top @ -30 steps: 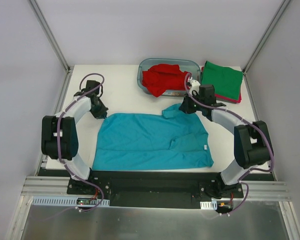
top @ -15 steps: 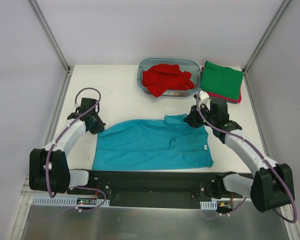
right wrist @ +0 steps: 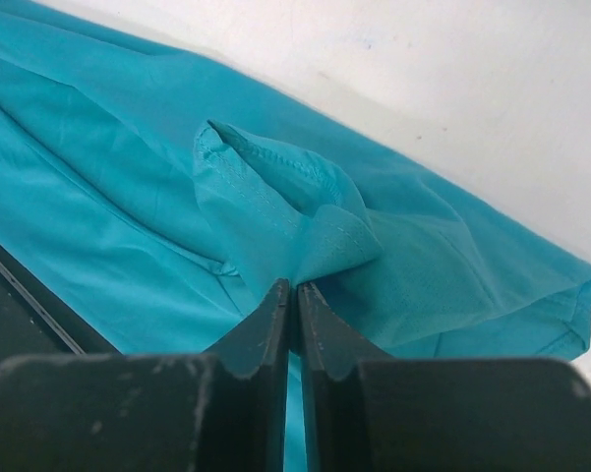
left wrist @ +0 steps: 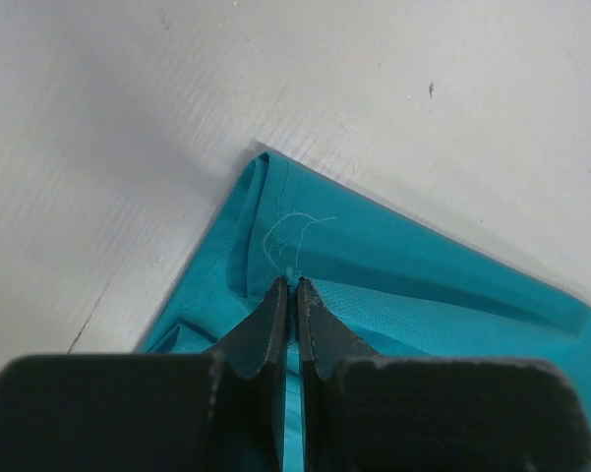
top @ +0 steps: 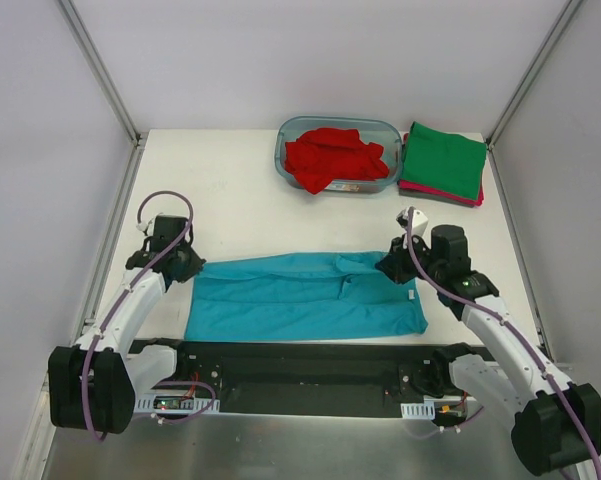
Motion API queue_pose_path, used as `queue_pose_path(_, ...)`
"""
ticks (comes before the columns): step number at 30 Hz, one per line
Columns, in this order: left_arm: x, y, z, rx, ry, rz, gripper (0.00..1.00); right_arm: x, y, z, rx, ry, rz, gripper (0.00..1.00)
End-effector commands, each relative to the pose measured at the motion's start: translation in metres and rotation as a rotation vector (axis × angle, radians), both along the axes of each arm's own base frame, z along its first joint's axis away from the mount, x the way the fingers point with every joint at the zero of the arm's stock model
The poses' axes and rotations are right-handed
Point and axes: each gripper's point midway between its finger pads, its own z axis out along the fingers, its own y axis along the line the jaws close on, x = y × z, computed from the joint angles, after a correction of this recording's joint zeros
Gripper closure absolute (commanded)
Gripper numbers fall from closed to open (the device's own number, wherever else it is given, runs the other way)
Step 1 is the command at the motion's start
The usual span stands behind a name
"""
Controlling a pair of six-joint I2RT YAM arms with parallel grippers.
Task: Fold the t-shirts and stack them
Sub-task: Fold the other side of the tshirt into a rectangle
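The teal-blue t-shirt point(top: 300, 298) lies near the table's front edge, only a strip along its far edge doubled over toward me. My left gripper point(top: 188, 264) is shut on the shirt's left far corner point(left wrist: 293, 258). My right gripper point(top: 392, 264) is shut on its right far edge point(right wrist: 295, 236). A red t-shirt point(top: 330, 155) lies crumpled in the clear blue tub point(top: 380, 183) at the back. A folded green t-shirt point(top: 443, 158) rests on a folded magenta one point(top: 435, 193) at the back right.
The tub and the folded stack stand along the table's far edge. A black rail point(top: 300, 360) runs along the near edge between the arm bases. White enclosure walls close in the left point(top: 50, 200) and right point(top: 570, 200) sides.
Both grippers have drawn the shirt's far edge toward the front, folding only a strip along the far side over. The shirt now spans a narrower band.
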Motion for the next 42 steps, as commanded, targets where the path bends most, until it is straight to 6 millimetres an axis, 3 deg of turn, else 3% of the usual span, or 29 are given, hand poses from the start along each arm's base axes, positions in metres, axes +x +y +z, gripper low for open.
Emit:
queue_pose_path(1, -0.004, 0.009, -0.005, 0.034, -0.003, 0.038, 0.99, -0.01, 0.001, -0.005, 0.011, 0.016, 0.008, 0.9)
queue_pose_path(10, -0.013, 0.007, -0.021, 0.025, 0.049, 0.032, 0.93, -0.024, -0.003, -0.03, 0.03, 0.139, -0.062, 0.85)
queue_pose_path(13, -0.023, 0.01, -0.025, 0.027, 0.044, 0.062, 0.78, -0.038, -0.008, -0.041, 0.051, 0.236, -0.138, 0.75)
queue_pose_path(14, -0.031, 0.017, -0.029, 0.051, 0.056, 0.107, 0.64, -0.048, -0.012, -0.048, 0.055, 0.306, -0.179, 0.73)
queue_pose_path(15, -0.037, 0.03, -0.031, 0.096, 0.057, 0.175, 0.44, -0.057, -0.014, -0.053, 0.06, 0.362, -0.208, 0.69)
queue_pose_path(16, -0.042, 0.037, -0.03, 0.116, 0.054, 0.216, 0.36, -0.069, -0.014, -0.059, 0.069, 0.422, -0.22, 0.69)
queue_pose_path(18, -0.044, 0.044, -0.022, 0.131, 0.015, 0.26, 0.34, -0.086, -0.017, -0.064, 0.093, 0.496, -0.266, 0.69)
queue_pose_path(19, -0.044, 0.046, -0.016, 0.133, -0.006, 0.275, 0.27, -0.093, -0.018, -0.065, 0.105, 0.521, -0.285, 0.68)
queue_pose_path(20, -0.043, 0.047, -0.008, 0.132, -0.035, 0.289, 0.11, -0.098, -0.019, -0.06, 0.128, 0.512, -0.293, 0.63)
queue_pose_path(21, -0.042, 0.048, -0.002, 0.131, -0.055, 0.293, 0.01, -0.103, -0.02, -0.059, 0.134, 0.517, -0.303, 0.56)
queue_pose_path(24, -0.035, 0.043, 0.015, 0.095, -0.12, 0.284, 0.01, -0.109, -0.024, -0.047, 0.166, 0.48, -0.321, 0.24)
queue_pose_path(26, -0.027, 0.032, 0.028, 0.049, -0.146, 0.236, 0.01, -0.103, -0.023, -0.035, 0.186, 0.418, -0.31, 0.06)
queue_pose_path(30, -0.005, -0.008, 0.047, -0.087, -0.174, 0.038, 0.01, -0.078, -0.018, 0.002, 0.163, 0.261, -0.23, 0.04)
queue_pose_path(34, 0.017, -0.057, 0.056, -0.255, -0.204, -0.187, 0.01, -0.033, -0.009, 0.028, 0.12, 0.191, -0.2, 0.04)
queue_pose_path(36, 0.024, -0.07, 0.049, -0.289, -0.166, -0.241, 0.01, -0.009, -0.001, 0.026, 0.097, 0.238, -0.208, 0.04)
queue_pose_path(40, 0.032, -0.075, 0.022, -0.269, -0.075, -0.283, 0.01, 0.029, 0.024, -0.005, 0.079, 0.341, -0.156, 0.04)
queue_pose_path(42, 0.031, -0.071, 0.003, -0.247, -0.015, -0.271, 0.01, 0.034, 0.036, -0.025, 0.077, 0.403, -0.121, 0.04)
